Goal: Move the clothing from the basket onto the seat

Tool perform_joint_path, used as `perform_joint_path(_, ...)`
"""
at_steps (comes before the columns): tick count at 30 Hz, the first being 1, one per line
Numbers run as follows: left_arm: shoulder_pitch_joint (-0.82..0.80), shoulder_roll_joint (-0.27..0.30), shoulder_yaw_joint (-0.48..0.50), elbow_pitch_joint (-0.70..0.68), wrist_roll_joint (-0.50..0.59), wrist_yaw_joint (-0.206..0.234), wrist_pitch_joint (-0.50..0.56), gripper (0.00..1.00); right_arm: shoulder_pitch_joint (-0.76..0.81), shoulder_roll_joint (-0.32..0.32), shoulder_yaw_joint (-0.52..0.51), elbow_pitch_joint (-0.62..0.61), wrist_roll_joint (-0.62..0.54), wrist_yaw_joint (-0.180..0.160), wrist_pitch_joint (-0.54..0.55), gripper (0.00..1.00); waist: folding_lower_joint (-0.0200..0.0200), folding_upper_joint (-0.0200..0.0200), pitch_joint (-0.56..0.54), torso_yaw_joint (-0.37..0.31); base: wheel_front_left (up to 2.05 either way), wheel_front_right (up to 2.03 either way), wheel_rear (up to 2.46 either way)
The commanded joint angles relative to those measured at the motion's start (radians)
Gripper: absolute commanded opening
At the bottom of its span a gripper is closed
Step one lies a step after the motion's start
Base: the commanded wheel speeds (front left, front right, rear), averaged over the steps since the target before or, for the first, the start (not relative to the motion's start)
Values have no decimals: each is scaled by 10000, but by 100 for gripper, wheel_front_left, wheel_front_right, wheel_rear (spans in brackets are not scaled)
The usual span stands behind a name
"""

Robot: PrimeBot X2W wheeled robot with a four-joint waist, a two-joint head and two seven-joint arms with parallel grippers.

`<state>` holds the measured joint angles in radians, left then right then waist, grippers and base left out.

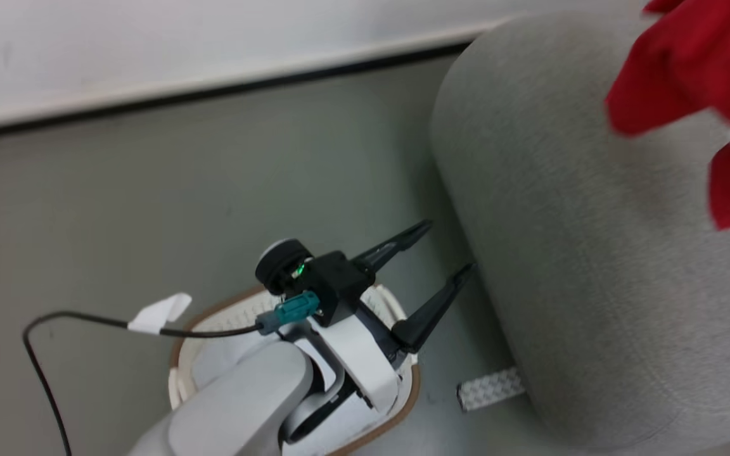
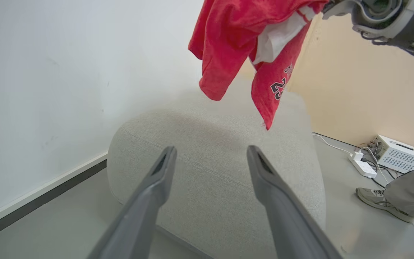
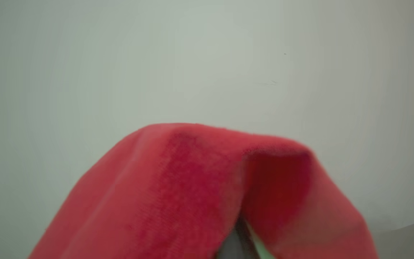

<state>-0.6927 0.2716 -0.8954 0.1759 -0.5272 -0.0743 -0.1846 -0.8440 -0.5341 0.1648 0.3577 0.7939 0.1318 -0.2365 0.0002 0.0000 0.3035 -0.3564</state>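
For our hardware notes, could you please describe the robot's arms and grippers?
The left gripper has two long, dark fingers on a black block. Its forearm is pale grey; a teal connector carries a black cable with a white tag.

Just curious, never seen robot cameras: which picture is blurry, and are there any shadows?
Right wrist view: the shirt is so close it blurs. Head view: its edges look soft, the seat is soft too. Left wrist view: crisp, a soft shadow on the seat under the shirt.

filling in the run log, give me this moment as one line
right gripper: shut on shirt | shirt: hanging above seat, not touching | left gripper: open, empty, by basket
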Motion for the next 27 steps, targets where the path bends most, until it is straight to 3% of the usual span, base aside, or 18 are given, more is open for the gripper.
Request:
perform_joint_path(1, -272, 153, -20, -160, 130, -57, 70, 100, -508, -189, -258, 197, 217, -22, 0, 0, -2, 0, 1454, 771, 0, 0, 0)
perform_joint_path(16, -1332, 359, -56, -786, 653, -91, 63, 100, -2614, -1550, -1423, 3552, -212, -22, -26, 0, -2, 0, 4058, 1993, 0, 0, 0)
perform_joint_path(27, -1337, 426, -78, -590, 615, -59, -98, 100, -2234, -1319, -733, 6669, -545, -22, 1023, 0, -2, 0, 4290, 2086, 0, 0, 0)
